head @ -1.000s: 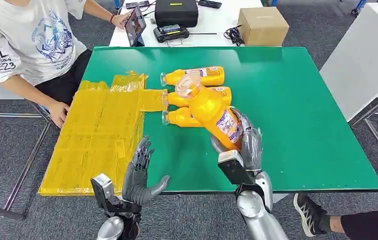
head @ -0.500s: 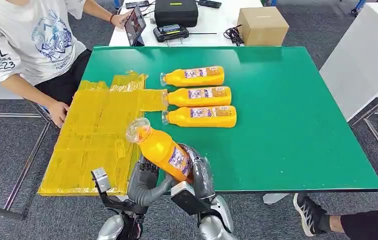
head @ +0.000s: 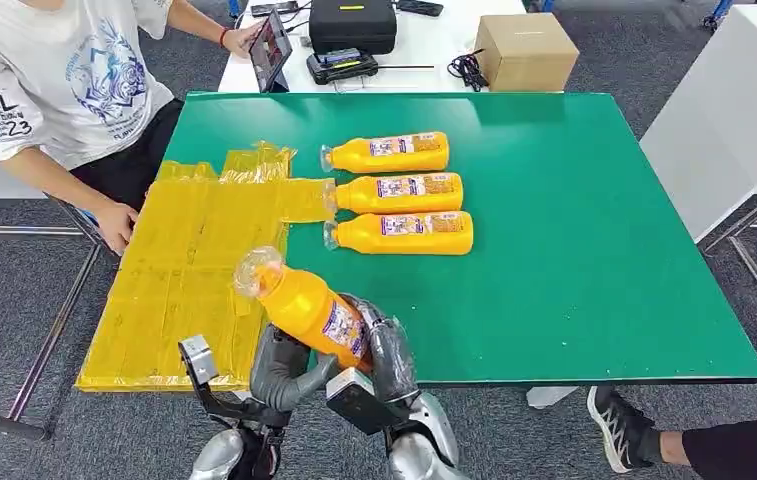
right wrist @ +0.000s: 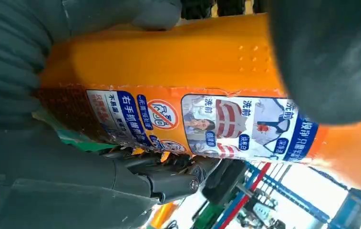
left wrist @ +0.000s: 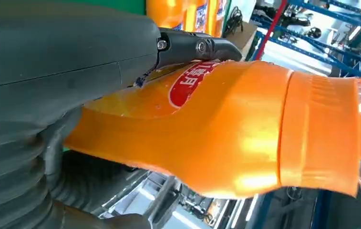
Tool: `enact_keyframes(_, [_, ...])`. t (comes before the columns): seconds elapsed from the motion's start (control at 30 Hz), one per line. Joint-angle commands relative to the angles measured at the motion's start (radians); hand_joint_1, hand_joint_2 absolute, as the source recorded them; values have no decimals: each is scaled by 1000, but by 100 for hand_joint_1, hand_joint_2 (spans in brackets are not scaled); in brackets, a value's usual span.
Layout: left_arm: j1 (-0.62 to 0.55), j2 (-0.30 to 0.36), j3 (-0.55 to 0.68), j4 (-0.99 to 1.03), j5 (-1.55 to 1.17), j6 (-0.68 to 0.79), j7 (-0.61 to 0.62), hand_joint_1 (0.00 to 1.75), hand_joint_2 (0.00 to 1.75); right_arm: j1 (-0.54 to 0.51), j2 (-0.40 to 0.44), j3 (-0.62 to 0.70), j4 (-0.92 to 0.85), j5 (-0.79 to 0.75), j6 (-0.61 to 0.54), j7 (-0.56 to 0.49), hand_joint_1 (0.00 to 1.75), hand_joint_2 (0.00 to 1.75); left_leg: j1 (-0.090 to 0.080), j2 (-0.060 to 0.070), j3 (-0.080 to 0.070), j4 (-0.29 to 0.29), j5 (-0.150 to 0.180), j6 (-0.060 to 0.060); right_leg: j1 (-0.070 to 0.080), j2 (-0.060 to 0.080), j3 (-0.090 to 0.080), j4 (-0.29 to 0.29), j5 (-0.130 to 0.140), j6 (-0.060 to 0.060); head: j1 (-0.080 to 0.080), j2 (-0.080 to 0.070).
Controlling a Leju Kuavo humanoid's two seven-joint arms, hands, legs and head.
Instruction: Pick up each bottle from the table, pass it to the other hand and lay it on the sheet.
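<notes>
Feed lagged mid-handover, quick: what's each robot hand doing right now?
Left robot hand: open, touching the orange bottle.
Right robot hand: gripping the same bottle at its labelled lower part.

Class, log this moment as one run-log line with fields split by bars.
phase: handover | orange bottle: gripped by right hand, left hand touching it | table: three bottles lying | yellow sheet: bare

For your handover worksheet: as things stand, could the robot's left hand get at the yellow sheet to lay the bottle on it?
Probably yes. The left hand is already at the bottle, right beside the sheet, and nothing lies between. The right hand grips the bottle and would have to let go.
</notes>
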Motion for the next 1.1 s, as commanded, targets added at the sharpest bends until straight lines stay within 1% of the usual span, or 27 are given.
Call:
enact_keyframes(0.03, [-47,18,-42,60,-6,-3,9,0,175,-35,0,81,92,8,29,3,175,175,2,1,5,0,-2,-2,2,0,6,-1,-2,-2,0,0])
enact_keyframes(0.1, [-47,18,-42,60,-6,-3,9,0,175,-35,0,81,92,8,29,3,175,175,1,0,3,-1,-1,-1,1,0,3,-1,-1,-1,0,0])
enact_keyframes(0.13, [-47,18,-42,60,-6,-3,9,0,175,-35,0,81,92,8,29,3,175,175,2,1,5,0,-2,-2,2,0,6,-1,-2,-2,0,0])
enact_keyframes(0.2, [-51,17,-33,64,-3,5,8,0,175,-42,-1,102,107,8,47,5,175,175,1,0,3,-1,-1,-1,1,0,3,-1,-1,-1,0,0])
enact_keyframes(0.37, [-69,16,20,70,20,31,-7,0,175,-59,-12,198,166,16,127,15,175,175,1,1,4,-1,-2,-2,2,1,4,-1,-1,-2,0,0])
enact_keyframes(0.4, [-73,16,27,72,23,30,-10,0,175,-66,-16,217,184,22,145,21,175,175,3,2,7,-1,-3,-3,3,1,7,-2,-2,-3,0,0])
enact_keyframes(0.47, [-79,16,33,76,23,28,-12,0,175,-72,-17,231,215,23,164,21,175,175,1,0,3,-1,-1,-1,2,-1,4,-2,-1,-2,0,0])
enact_keyframes(0.5, [-80,15,35,76,23,28,-13,0,175,-75,-19,238,229,29,171,21,175,175,2,0,6,-1,-2,-2,2,-1,7,-2,-2,-3,0,0])
enact_keyframes(0.53, [-81,14,37,76,23,26,-15,0,175,-81,-18,244,246,27,188,22,175,175,1,0,4,-1,-1,-1,2,-1,4,-2,-1,-2,0,0])
enact_keyframes(0.63, [-82,8,51,75,32,28,-20,0,175,-97,-21,263,292,29,232,28,175,175,3,-1,7,-1,-2,-2,3,-2,7,-2,-2,-3,0,0])
enact_keyframes(0.7, [-78,3,62,61,38,30,-29,0,175,-104,-23,269,328,32,262,36,175,175,2,-1,4,-1,-1,-1,2,-2,5,-2,-2,-2,0,0])
enact_keyframes(0.73, [-75,0,68,54,41,32,-32,0,175,-106,-22,269,339,32,274,36,175,175,3,-1,6,0,-2,-2,3,-2,7,-2,-2,-2,0,0])
enact_keyframes(0.77, [-75,0,70,48,42,32,-38,0,175,-107,-21,269,344,34,279,36,175,175,2,-2,4,-1,-1,-1,2,-2,5,-2,-2,-2,0,0])
enact_keyframes(0.83, [-72,-3,76,36,43,36,-42,0,175,-108,-19,271,351,37,289,37,175,175,2,-2,5,0,-1,-2,2,-3,6,-2,-2,-2,0,0])
enact_keyframes(0.87, [-72,-4,78,32,44,39,-42,14,175,-108,-18,273,355,40,295,40,175,175,1,-3,3,-1,-1,-1,2,-4,4,-1,-2,-2,0,0])
enact_keyframes(0.9, [-71,-5,78,29,43,40,-45,150,175,-109,-17,274,357,42,298,43,175,175,3,-3,5,0,-2,-2,3,-4,7,-2,-3,-3,0,0])
enact_keyframes(0.93, [-71,-6,79,23,43,40,-52,175,175,-108,-17,273,359,44,298,46,175,175,2,-3,3,0,-1,-2,2,-4,4,-1,-2,-2,0,0])
enact_keyframes(0.97, [-69,-8,81,19,44,42,-53,175,175,-107,-16,273,362,46,299,50,175,175,1,-2,2,0,0,-1,1,-2,2,-1,-1,-1,0,0])
enact_keyframes(1.0, [-69,-8,81,18,44,42,-55,175,175,-105,-16,272,362,46,298,49,175,175,2,-3,5,0,-2,-2,3,-4,6,-1,-3,-3,0,0])
enact_keyframes(1.03, [-69,-8,81,18,44,42,-55,175,175,-105,-16,272,362,46,298,49,175,175,1,-2,3,0,0,-2,1,-3,3,-1,-2,-2,0,0])
enact_keyframes(1.07, [-69,-8,81,18,44,42,-55,175,175,-105,-16,272,362,46,298,49,175,175,3,-4,5,0,-2,-2,3,-5,6,-2,-3,-3,0,0])
enact_keyframes(1.1, [-69,-8,81,18,44,42,-55,175,175,-105,-16,272,362,46,298,49,175,175,2,-3,4,0,-1,-2,2,-4,5,-1,-3,-2,0,0])
